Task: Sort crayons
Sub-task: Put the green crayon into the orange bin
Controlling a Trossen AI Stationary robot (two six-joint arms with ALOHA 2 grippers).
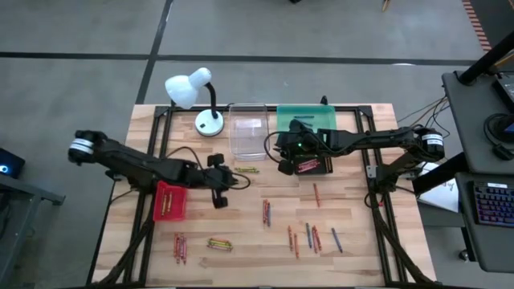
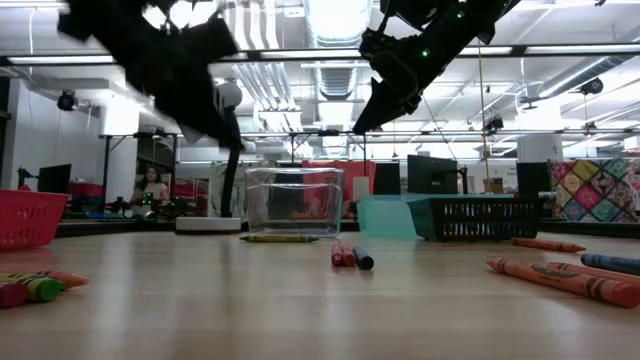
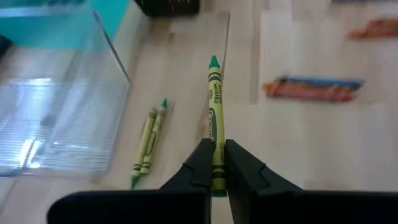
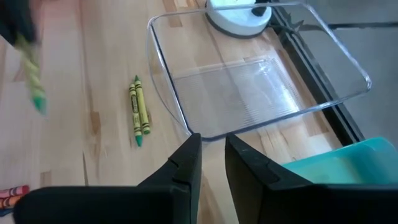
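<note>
My left gripper hangs above the table near the red tray, shut on a green crayon whose tip points forward past the fingers. Two more green crayons lie side by side on the wood beside the clear tray. My right gripper hovers over the near edge of the clear tray, its fingers a little apart with nothing between them. Other crayons lie scattered on the near half of the table. My left gripper pinches the green crayon near its blunt end between its two fingers. The crayon lies along the fingers, which slant down toward the table. It sticks out ahead of them, tip foremost, lifted clear of the table.
A white desk lamp stands at the far left, beside the clear tray and a teal tray. The red tray holds a few crayons. Two red crayons and a blue one lie mid-table, and more crayons lie near the front.
</note>
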